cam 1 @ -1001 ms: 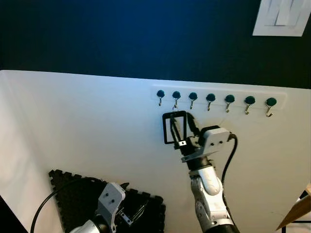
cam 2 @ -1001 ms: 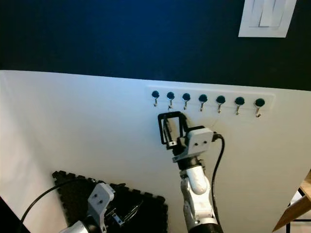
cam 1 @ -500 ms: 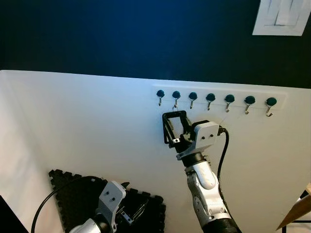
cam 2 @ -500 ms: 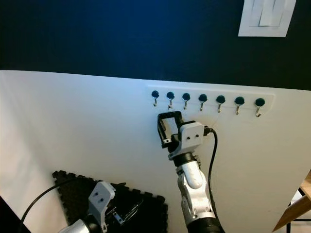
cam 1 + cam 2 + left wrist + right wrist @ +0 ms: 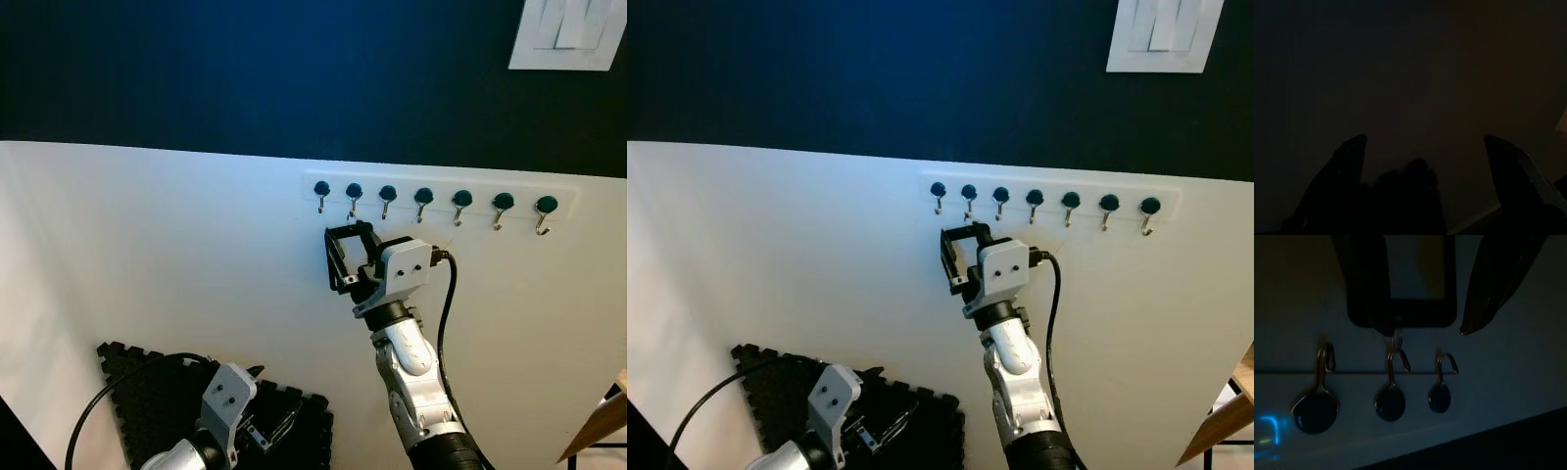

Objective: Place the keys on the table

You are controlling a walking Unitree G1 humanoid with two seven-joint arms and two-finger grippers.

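The keys show as a black rectangular frame (image 5: 345, 230) hanging by a small ring (image 5: 1397, 338) from the second hook (image 5: 1392, 396) of a hook rack (image 5: 490, 186) on the white wall panel. My right gripper (image 5: 358, 259) is raised to that frame. In the right wrist view its fingers stand apart, one over the frame's side and the other finger (image 5: 1498, 279) beside it, so it is open around the frame (image 5: 1420, 319). My left gripper (image 5: 269, 431) hangs low over a black mat, its fingertips (image 5: 1352, 152) apart in the dark left wrist view.
The rack holds several green-capped hooks (image 5: 462, 200), the rest bare. Above the white panel the wall is dark blue, with a white switch plate (image 5: 568, 34) at top right. A black foam mat (image 5: 147, 392) lies low on the left. A wooden edge (image 5: 598, 426) shows at bottom right.
My right wrist has shifted a little left and turned, bringing its grey housing closer under the rack. The black frame still hangs on its hook. The left arm has not moved.
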